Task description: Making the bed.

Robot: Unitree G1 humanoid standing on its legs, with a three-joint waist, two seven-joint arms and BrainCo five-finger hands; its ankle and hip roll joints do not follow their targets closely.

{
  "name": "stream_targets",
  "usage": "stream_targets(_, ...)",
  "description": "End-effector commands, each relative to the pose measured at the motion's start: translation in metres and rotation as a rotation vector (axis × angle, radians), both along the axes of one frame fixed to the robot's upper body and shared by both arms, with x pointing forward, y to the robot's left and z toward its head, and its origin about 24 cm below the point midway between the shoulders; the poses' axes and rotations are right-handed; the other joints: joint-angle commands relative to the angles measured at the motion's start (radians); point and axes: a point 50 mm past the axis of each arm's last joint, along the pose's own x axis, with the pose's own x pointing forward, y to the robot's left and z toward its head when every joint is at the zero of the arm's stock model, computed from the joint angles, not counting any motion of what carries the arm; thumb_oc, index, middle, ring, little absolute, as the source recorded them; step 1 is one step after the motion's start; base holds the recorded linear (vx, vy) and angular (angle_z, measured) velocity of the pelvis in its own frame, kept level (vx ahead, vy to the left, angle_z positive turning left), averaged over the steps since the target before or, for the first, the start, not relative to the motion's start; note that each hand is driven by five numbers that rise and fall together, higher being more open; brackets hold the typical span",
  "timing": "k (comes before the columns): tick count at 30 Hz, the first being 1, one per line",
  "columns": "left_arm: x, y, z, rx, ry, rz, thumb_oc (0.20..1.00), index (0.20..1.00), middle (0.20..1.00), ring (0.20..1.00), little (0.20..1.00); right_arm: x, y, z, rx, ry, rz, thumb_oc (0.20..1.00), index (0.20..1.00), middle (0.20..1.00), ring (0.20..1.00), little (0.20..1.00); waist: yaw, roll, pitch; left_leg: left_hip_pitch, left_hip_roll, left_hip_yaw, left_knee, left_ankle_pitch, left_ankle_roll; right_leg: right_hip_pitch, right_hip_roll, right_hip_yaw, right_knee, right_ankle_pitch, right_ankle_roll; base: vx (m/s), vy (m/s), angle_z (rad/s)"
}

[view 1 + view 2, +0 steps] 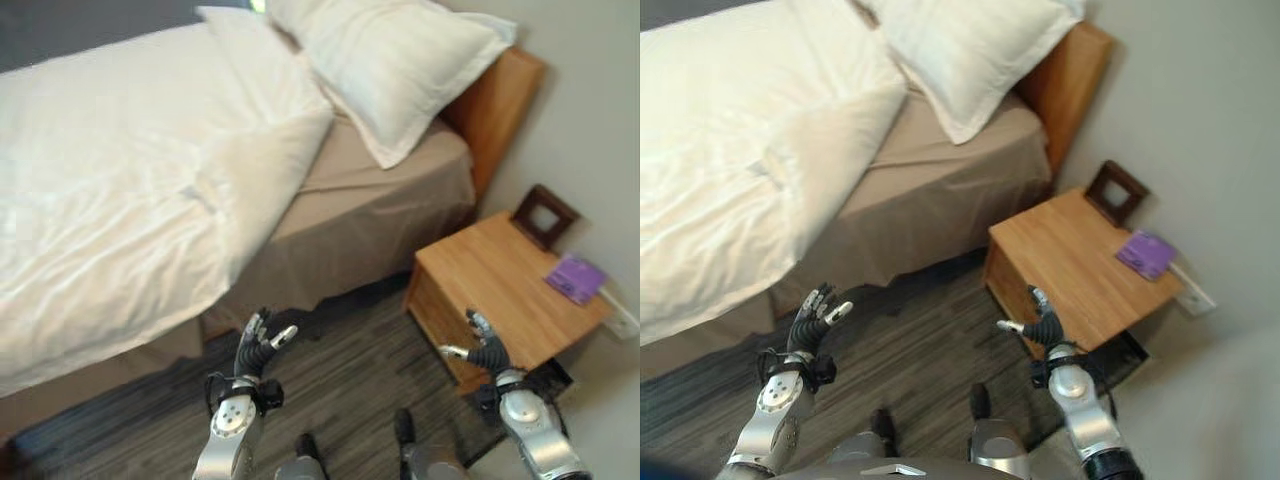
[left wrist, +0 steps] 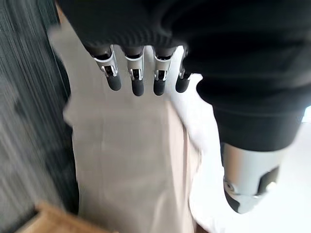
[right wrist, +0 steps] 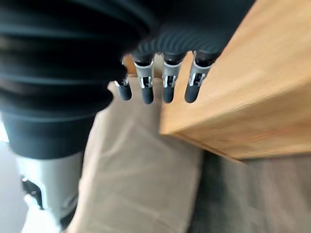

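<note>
A bed [image 1: 380,215] in a tan sheet is carrying a white duvet [image 1: 120,190] across its left part and a white pillow [image 1: 395,65] at the far wooden headboard [image 1: 500,100]. Right of it, a wooden nightstand [image 1: 490,285] is bearing a purple booklet [image 1: 575,277] and a dark picture frame [image 1: 544,215].

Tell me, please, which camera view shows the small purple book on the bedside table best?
The left eye view: the purple book lies whole on the wooden bedside table, near the dark picture frame. The right eye view shows the same, equally whole. The right wrist view catches the table's wood, without the book.
</note>
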Motion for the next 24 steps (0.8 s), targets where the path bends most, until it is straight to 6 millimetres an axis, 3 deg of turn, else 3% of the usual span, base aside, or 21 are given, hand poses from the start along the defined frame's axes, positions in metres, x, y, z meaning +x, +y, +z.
stream_targets(1,0.002,0.029,0.022,0.077,-0.092,0.054,1.000,1.000,1.000,1.000,1.000,0.025,0.005,0.032,-0.014,-0.162,0.020,1.000,1.000,1.000,1.000,1.000,0.026,-0.067,-0.006,-0.151,0.041,0.121,0.012,0.044,0.000,0.147,-0.033,-0.075,0.006,-0.255,-0.001,0.27,0.219,1.02)
stream_targets(2,0.002,0.033,0.022,0.088,-0.092,0.071,1.000,1.000,1.000,1.000,1.000,0.034,0.001,0.042,-0.058,-0.191,0.011,1.000,1.000,1.000,1.000,1.000,0.053,-0.059,-0.002,-0.191,0.032,0.084,-0.054,0.076,-0.008,0.176,-0.039,-0.091,0.006,-0.275,0.011,0.27,0.220,0.65)
stream_targets(3,0.002,0.033,0.022,0.088,-0.092,0.071,1.000,1.000,1.000,1.000,1.000,0.033,0.001,0.041,-0.058,-0.190,0.011,1.000,1.000,1.000,1.000,1.000,0.050,-0.061,-0.001,-0.188,0.027,0.083,-0.055,0.073,-0.008,0.180,-0.043,-0.094,0.006,-0.279,0.012,0.40,0.312,0.29)
stream_targets(4,-0.003,0.037,0.018,0.089,-0.068,0.081,1.000,1.000,1.000,1.000,1.000,0.037,-0.002,0.043,-0.107,-0.189,0.013,1.000,1.000,1.000,1.000,1.000,0.066,-0.046,-0.021,-0.174,0.019,0.040,-0.107,0.114,-0.005,0.202,-0.040,-0.102,0.006,-0.287,0.028,0.22,0.172,-0.06)
stream_targets(7,-0.003,0.040,0.016,0.111,-0.045,0.067,1.000,1.000,1.000,1.000,1.000,0.039,-0.003,0.040,-0.090,-0.181,-0.016,1.000,1.000,1.000,1.000,1.000,0.064,-0.065,-0.039,-0.146,-0.006,0.032,-0.136,0.128,0.008,0.215,-0.062,-0.093,0.008,-0.269,0.034,0.30,0.211,0.19)
stream_targets(8,0.002,0.051,0.023,0.182,-0.044,0.038,1.000,1.000,1.000,1.000,1.000,0.042,-0.008,0.045,-0.090,-0.193,-0.037,1.000,1.000,1.000,1.000,1.000,0.067,-0.095,-0.043,-0.109,-0.029,0.037,-0.144,0.106,0.026,0.184,-0.084,-0.086,0.125,-0.277,0.046,0.24,0.158,0.17)
stream_targets(9,0.003,0.051,0.024,0.182,-0.045,0.038,1.000,1.000,1.000,1.000,1.000,0.042,-0.008,0.046,-0.089,-0.194,-0.038,1.000,1.000,1.000,1.000,1.000,0.071,-0.093,-0.045,-0.113,-0.024,0.040,-0.145,0.110,0.026,0.176,-0.081,-0.081,0.127,-0.275,0.045,0.30,0.172,0.10)
stream_targets(10,0.007,0.060,0.032,0.238,-0.055,0.020,1.000,1.000,1.000,1.000,1.000,0.047,-0.012,0.063,-0.120,-0.256,-0.033,1.000,1.000,1.000,1.000,1.000,0.064,-0.111,-0.031,-0.071,-0.044,0.029,-0.146,0.085,0.040,0.129,-0.086,-0.074,0.259,-0.258,0.066,0.14,0.086,0.03)
stream_targets(11,0.007,0.060,0.032,0.238,-0.056,0.020,1.000,1.000,1.000,1.000,1.000,0.047,-0.012,0.063,-0.120,-0.257,-0.033,1.000,1.000,1.000,1.000,1.000,0.066,-0.108,-0.032,-0.074,-0.040,0.031,-0.148,0.089,0.039,0.123,-0.082,-0.071,0.259,-0.254,0.064,0.18,0.133,0.07)
stream_targets(12,0.011,0.064,0.039,0.265,-0.075,0.019,1.000,1.000,1.000,1.000,1.000,0.054,-0.014,0.082,-0.139,-0.326,-0.031,1.000,1.000,1.000,1.000,1.000,0.056,-0.115,-0.020,-0.050,-0.047,0.030,-0.150,0.076,0.048,0.084,-0.084,-0.059,0.328,-0.217,0.074,0.02,0.047,0.09)
stream_targets(13,0.011,0.064,0.039,0.265,-0.076,0.019,1.000,1.000,1.000,1.000,1.000,0.054,-0.014,0.082,-0.139,-0.326,-0.031,1.000,1.000,1.000,1.000,1.000,0.057,-0.115,-0.020,-0.051,-0.045,0.031,-0.150,0.076,0.048,0.082,-0.083,-0.058,0.328,-0.216,0.074,0.12,0.123,0.10)
stream_targets(14,0.015,0.069,0.048,0.291,-0.103,0.027,1.000,1.000,1.000,1.000,1.000,0.061,-0.014,0.101,-0.154,-0.397,-0.028,1.000,1.000,1.000,1.000,1.000,0.047,-0.119,-0.007,-0.023,-0.047,0.027,-0.157,0.054,0.060,0.018,-0.085,-0.045,0.417,-0.171,0.075,0.07,0.076,0.01)
stream_targets(15,0.015,0.069,0.048,0.291,-0.104,0.028,1.000,1.000,1.000,1.000,1.000,0.062,-0.013,0.101,-0.154,-0.399,-0.027,1.000,1.000,1.000,1.000,1.000,0.049,-0.119,-0.007,-0.024,-0.045,0.029,-0.156,0.054,0.060,0.012,-0.084,-0.041,0.422,-0.172,0.075,0.22,0.111,-0.16)
stream_targets(16,0.019,0.071,0.054,0.295,-0.131,0.029,1.000,1.000,1.000,1.000,1.000,0.067,-0.012,0.116,-0.171,-0.450,-0.015,1.000,1.000,1.000,1.000,1.000,0.040,-0.130,-0.003,0.002,-0.052,0.021,-0.160,0.030,0.063,-0.021,-0.077,-0.032,0.412,-0.181,0.062,0.20,0.045,-0.18)
stream_targets(18,0.022,0.071,0.058,0.291,-0.148,0.028,1.000,1.000,1.000,1.000,1.000,0.071,-0.008,0.127,-0.167,-0.492,0.004,1.000,1.000,1.000,1.000,1.000,0.028,-0.130,0.005,0.018,-0.052,0.003,-0.165,0.016,0.062,-0.056,-0.032,-0.015,0.349,-0.205,0.040,0.29,0.028,-0.06)
stream_targets(19,0.026,0.071,0.063,0.288,-0.165,0.022,1.000,1.000,1.000,1.000,1.000,0.074,-0.003,0.135,-0.153,-0.522,0.024,1.000,1.000,1.000,1.000,1.000,0.017,-0.139,0.012,0.029,-0.063,-0.021,-0.165,0.002,0.060,-0.077,-0.002,0.005,0.256,-0.206,0.026,0.22,-0.003,0.14)
stream_targets(20,0.026,0.071,0.063,0.288,-0.165,0.023,1.000,1.000,1.000,1.000,1.000,0.074,-0.003,0.135,-0.152,-0.523,0.024,1.000,1.000,1.000,1.000,1.000,0.014,-0.138,0.014,0.031,-0.062,-0.025,-0.165,-0.001,0.060,-0.069,-0.001,0.001,0.247,-0.204,0.026,0.29,-0.017,0.33)
stream_targets(22,0.031,0.070,0.066,0.294,-0.173,0.013,1.000,1.000,1.000,1.000,1.000,0.075,0.003,0.141,-0.160,-0.544,0.054,1.000,1.000,1.000,1.000,1.000,-0.008,-0.147,0.023,0.058,-0.090,-0.078,-0.165,-0.027,0.063,-0.126,0.059,0.062,0.127,-0.157,0.014,0.29,-0.009,0.49)
stream_targets(24,0.016,0.063,0.063,0.285,-0.173,-0.034,1.000,1.000,1.000,1.000,1.000,0.071,-0.005,0.142,-0.185,-0.551,0.035,1.000,1.000,1.000,1.000,1.000,-0.008,-0.136,0.038,0.082,-0.110,-0.142,-0.165,-0.051,0.068,-0.160,0.090,0.080,0.067,-0.118,0.018,0.27,-0.013,0.87)
